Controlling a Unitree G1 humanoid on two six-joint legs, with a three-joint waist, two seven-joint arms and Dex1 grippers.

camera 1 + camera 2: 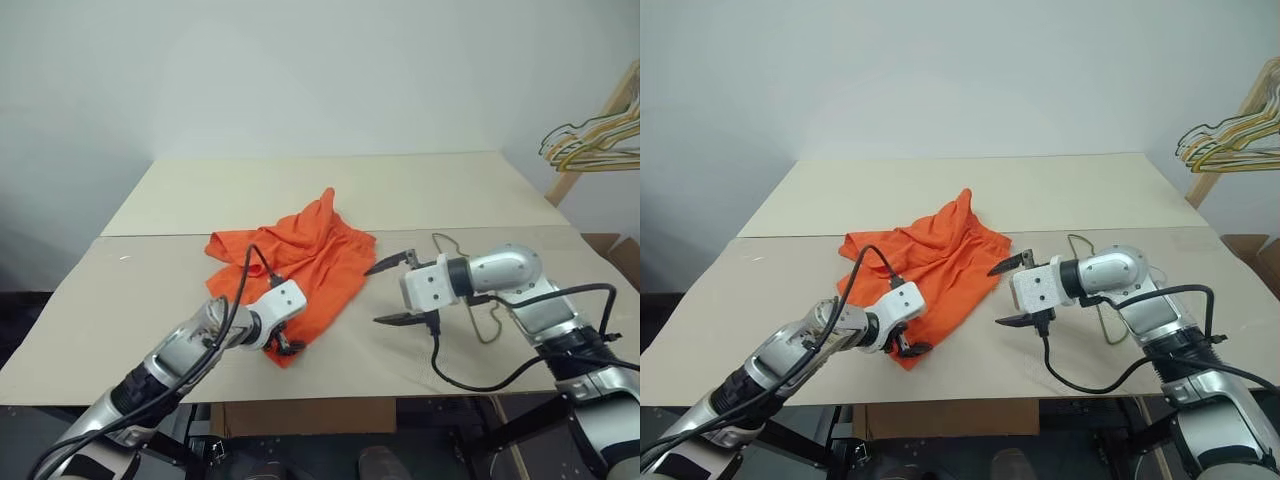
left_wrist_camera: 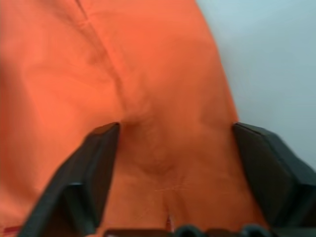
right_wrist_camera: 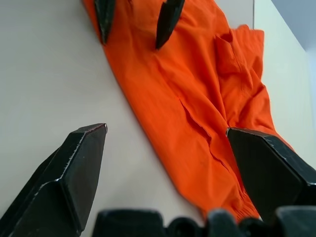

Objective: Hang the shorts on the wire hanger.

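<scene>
The bright orange shorts point(image 1: 305, 255) lie crumpled in the middle of the table. My left gripper point(image 1: 283, 340) points down at their near corner. Its fingers point(image 2: 101, 163) stand apart with the orange fabric under and between them, and the right wrist view shows both tips resting on the cloth. My right gripper point(image 1: 392, 292) hovers open just right of the shorts, pointing left at their edge, with nothing between its fingers point(image 3: 74, 168). The thin wire hanger point(image 1: 438, 238) lies flat on the table beneath my right forearm, partly hidden by it.
The table point(image 1: 320, 190) is made of two tan boards with a seam running across under the far part of the shorts. A bunch of yellow and dark wire hangers point(image 1: 595, 140) hangs on a wooden rack at the far right. A black cable point(image 1: 520, 370) loops below my right arm.
</scene>
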